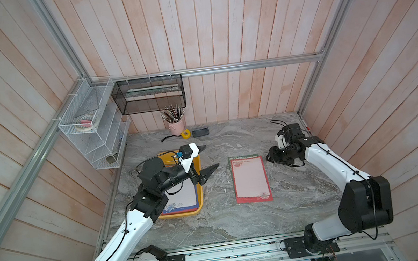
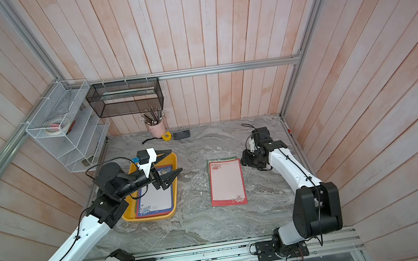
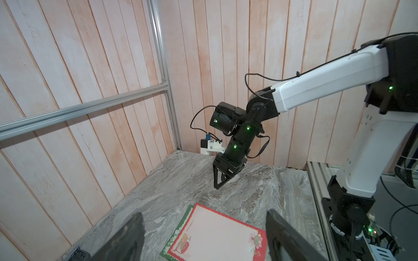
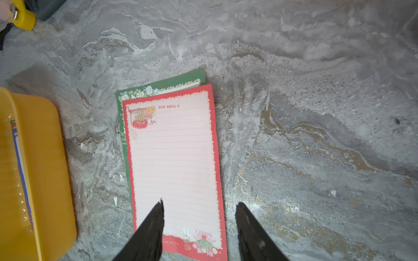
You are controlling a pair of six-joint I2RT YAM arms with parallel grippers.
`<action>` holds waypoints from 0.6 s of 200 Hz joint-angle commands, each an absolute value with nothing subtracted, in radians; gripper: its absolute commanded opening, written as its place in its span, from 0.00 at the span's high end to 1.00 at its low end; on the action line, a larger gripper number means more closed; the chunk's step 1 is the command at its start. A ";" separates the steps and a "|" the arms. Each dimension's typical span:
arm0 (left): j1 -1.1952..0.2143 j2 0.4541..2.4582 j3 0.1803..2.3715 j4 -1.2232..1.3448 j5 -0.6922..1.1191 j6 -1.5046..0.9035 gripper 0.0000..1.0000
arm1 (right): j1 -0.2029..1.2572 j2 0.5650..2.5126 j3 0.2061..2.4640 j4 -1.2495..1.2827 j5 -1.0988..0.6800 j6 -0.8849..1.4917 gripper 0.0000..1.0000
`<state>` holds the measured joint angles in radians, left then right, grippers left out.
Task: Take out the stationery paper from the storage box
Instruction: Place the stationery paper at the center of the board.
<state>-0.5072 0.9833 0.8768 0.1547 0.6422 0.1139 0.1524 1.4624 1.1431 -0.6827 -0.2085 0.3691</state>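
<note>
The yellow storage box (image 1: 183, 214) lies at the left of the table in both top views, with stationery paper in it; the top sheet (image 1: 182, 195) is white with a blue floral border. Two more sheets lie on the table to its right, a red-bordered one (image 1: 250, 179) on a green-bordered one (image 4: 158, 87). My left gripper (image 1: 209, 157) hovers open and empty over the box's far right wall. My right gripper (image 4: 201, 204) stands open and empty well above the table, just right of the far right corner of the red sheet (image 4: 172, 158). It also shows in the left wrist view (image 3: 218, 183).
A pink cup of pencils (image 1: 176, 124), a yellow tape measure (image 1: 186, 134) and a dark device (image 1: 200, 132) sit by the back wall. A black mesh basket (image 1: 148, 95) and a white wire rack (image 1: 94, 129) hang at the back left.
</note>
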 commanded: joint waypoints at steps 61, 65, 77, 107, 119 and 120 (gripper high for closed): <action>-0.511 1.020 0.991 -0.017 0.401 0.172 0.15 | 0.443 1.332 1.178 -0.447 -0.076 0.312 0.47; -0.512 1.026 0.998 -0.028 0.389 0.171 0.15 | 0.457 1.326 1.173 -0.426 -0.073 0.308 0.47; -0.511 1.041 1.019 -0.054 0.357 0.169 0.15 | 0.492 1.304 1.150 -0.362 -0.073 0.302 0.47; -0.508 1.063 1.045 -0.113 0.311 0.139 0.16 | 0.558 1.237 1.054 -0.182 -0.060 0.287 0.47; -0.505 1.056 1.037 -0.135 0.301 0.126 0.17 | 0.567 1.215 1.021 -0.123 -0.061 0.281 0.47; -0.505 1.055 1.035 -0.136 0.300 0.124 0.17 | 0.568 1.213 1.020 -0.120 -0.059 0.280 0.47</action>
